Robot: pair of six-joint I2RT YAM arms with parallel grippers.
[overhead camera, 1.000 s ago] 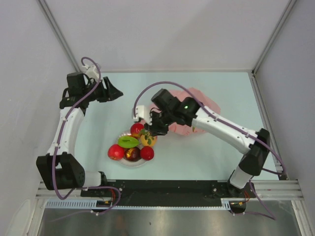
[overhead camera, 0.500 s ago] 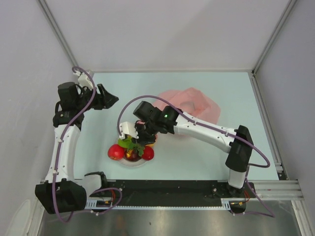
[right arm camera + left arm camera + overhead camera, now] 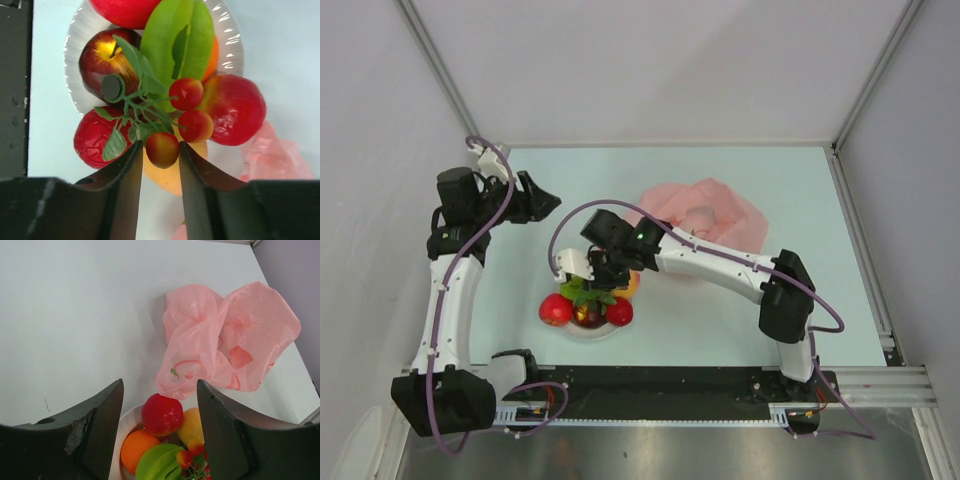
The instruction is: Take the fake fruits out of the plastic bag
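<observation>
The fake fruits are piled on a white plate (image 3: 582, 330): a red apple (image 3: 161, 413), an orange ball (image 3: 135, 450), a green one (image 3: 175, 40), a dark red apple (image 3: 102, 55) and a yellow-orange one (image 3: 170, 177). A sprig of red berries (image 3: 162, 149) with green leaves lies on top of the pile. My right gripper (image 3: 161, 145) is opening around its nearest berry, directly over the plate (image 3: 80, 35). The pink plastic bag (image 3: 705, 215) lies crumpled and flat behind the plate. My left gripper (image 3: 548, 205) hangs open and empty at the back left, above the table.
The plate sits near the front edge of the table, just ahead of the black base rail (image 3: 650, 380). The right arm's forearm (image 3: 720, 265) stretches across in front of the bag. Grey walls close the table on three sides.
My right gripper has carried the berry sprig leftward and down onto the fruit pile. The left arm drew back to the left, then held still.
</observation>
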